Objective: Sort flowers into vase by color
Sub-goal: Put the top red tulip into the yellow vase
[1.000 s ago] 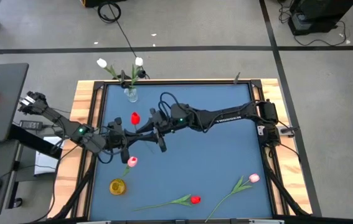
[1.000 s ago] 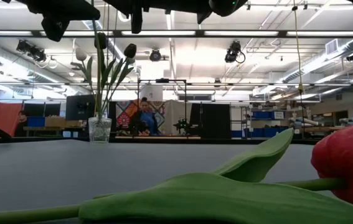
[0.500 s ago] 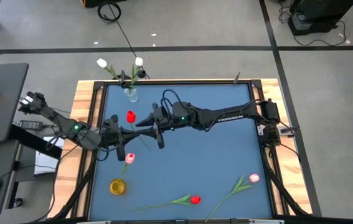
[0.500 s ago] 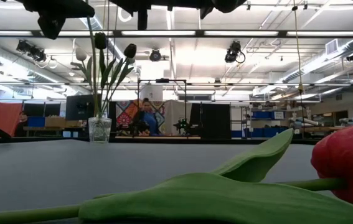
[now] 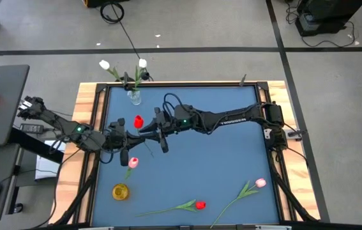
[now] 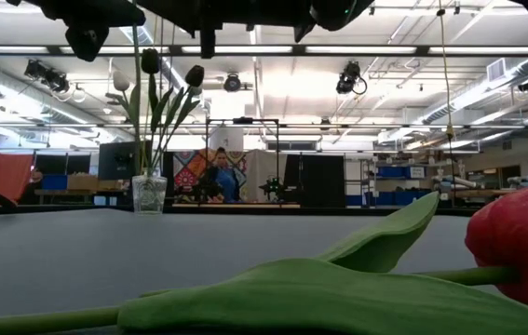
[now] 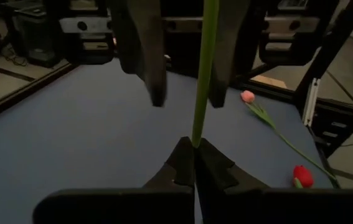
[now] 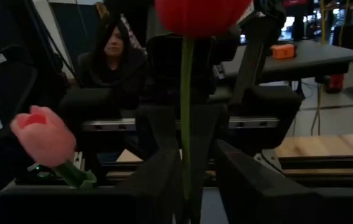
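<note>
Over the left half of the blue table, the left gripper has its fingers pressed together on the thin green stem of a red tulip, whose red head sits over the mat toward the far-left corner. Facing it from the right, the right gripper has its fingers spread either side of that same stem without pinching it. This looks like a hand-over in mid-air: the next move probably calls for the right fingers to close before the left ones let go, then a carry to a vase.

The small clear glass vase stands by the far edge near the left corner, holding two white tulips. A squat yellow glass vase sits near the front-left corner, with a pink tulip standing in it, its head near the left gripper. Along the front edge lie a second red tulip and, further right, a second pink tulip.

In the low view both grippers are cut off at the top, and a large leaf blocks the near table. A person sits beyond the table.
</note>
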`<action>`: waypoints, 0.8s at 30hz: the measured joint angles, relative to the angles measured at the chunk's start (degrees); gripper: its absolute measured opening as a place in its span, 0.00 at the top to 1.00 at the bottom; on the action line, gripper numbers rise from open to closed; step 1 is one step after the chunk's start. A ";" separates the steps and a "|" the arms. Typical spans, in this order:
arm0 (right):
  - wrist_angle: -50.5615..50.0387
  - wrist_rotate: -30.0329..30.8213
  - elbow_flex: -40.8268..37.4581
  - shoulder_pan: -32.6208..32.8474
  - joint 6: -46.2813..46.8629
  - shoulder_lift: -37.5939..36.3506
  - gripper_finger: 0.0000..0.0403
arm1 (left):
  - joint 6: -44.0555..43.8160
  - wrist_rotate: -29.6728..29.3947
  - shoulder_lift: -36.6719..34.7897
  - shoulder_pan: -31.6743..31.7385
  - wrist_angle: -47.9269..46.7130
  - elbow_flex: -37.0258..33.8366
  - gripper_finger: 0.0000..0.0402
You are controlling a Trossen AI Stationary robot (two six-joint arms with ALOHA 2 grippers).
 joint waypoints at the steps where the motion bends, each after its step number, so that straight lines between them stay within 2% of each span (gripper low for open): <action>1: -0.09 -0.42 0.00 0.00 -0.01 -0.02 0.76 | -0.02 0.36 0.00 0.13 0.25 0.00 1.00; 7: -0.47 -0.55 0.00 -0.06 1.42 -0.02 0.97 | -0.05 3.57 -0.01 1.24 0.33 0.00 1.00; 13: -0.12 1.22 0.01 0.04 4.02 -0.02 0.99 | -1.48 3.24 -0.32 1.77 0.22 0.00 0.97; 17: -2.27 4.31 2.76 1.98 -0.13 -0.02 0.99 | -1.76 5.04 -1.97 1.00 -0.08 0.00 0.90; 21: -2.22 8.09 4.36 3.54 -3.36 -0.11 0.99 | -2.04 8.00 -5.02 -0.12 -3.06 0.00 0.86; 24: -1.17 10.70 4.63 4.02 -3.96 -0.11 0.99 | -4.12 9.92 -7.55 -1.65 -10.73 1.82 0.85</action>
